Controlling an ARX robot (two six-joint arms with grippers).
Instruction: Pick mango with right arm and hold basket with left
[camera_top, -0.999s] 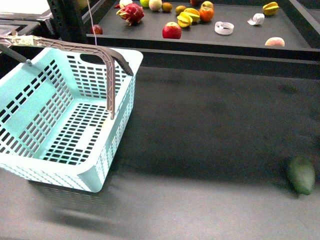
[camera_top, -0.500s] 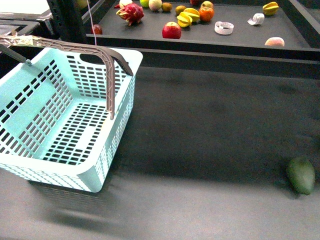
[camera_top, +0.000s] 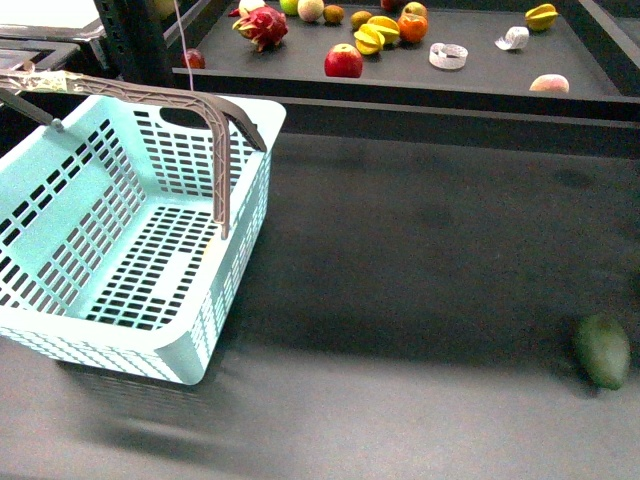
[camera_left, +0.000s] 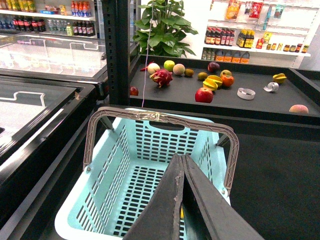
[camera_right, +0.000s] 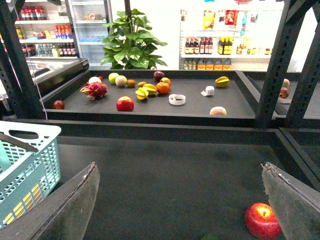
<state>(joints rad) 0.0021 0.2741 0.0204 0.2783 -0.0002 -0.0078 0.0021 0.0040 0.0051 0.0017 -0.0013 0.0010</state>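
The turquoise basket (camera_top: 120, 230) stands on the dark table at the left, with one grey-brown handle (camera_top: 150, 96) raised. It also shows in the left wrist view (camera_left: 145, 160). My left gripper (camera_left: 181, 158) is shut and hangs over the basket's inside, apart from the handle (camera_left: 160, 116). A yellow sliver shows behind its jaws; I cannot tell what it is. My right gripper (camera_right: 179, 167) is wide open and empty over bare table. No mango shows clearly. Neither gripper is in the front view.
A dark green oval fruit (camera_top: 602, 350) lies at the table's right edge. A red apple (camera_right: 262, 221) lies by my right gripper's finger (camera_right: 292, 200). The raised back shelf (camera_top: 480, 75) holds several fruits, among them a red apple (camera_top: 343, 61) and a dragon fruit (camera_top: 262, 25).
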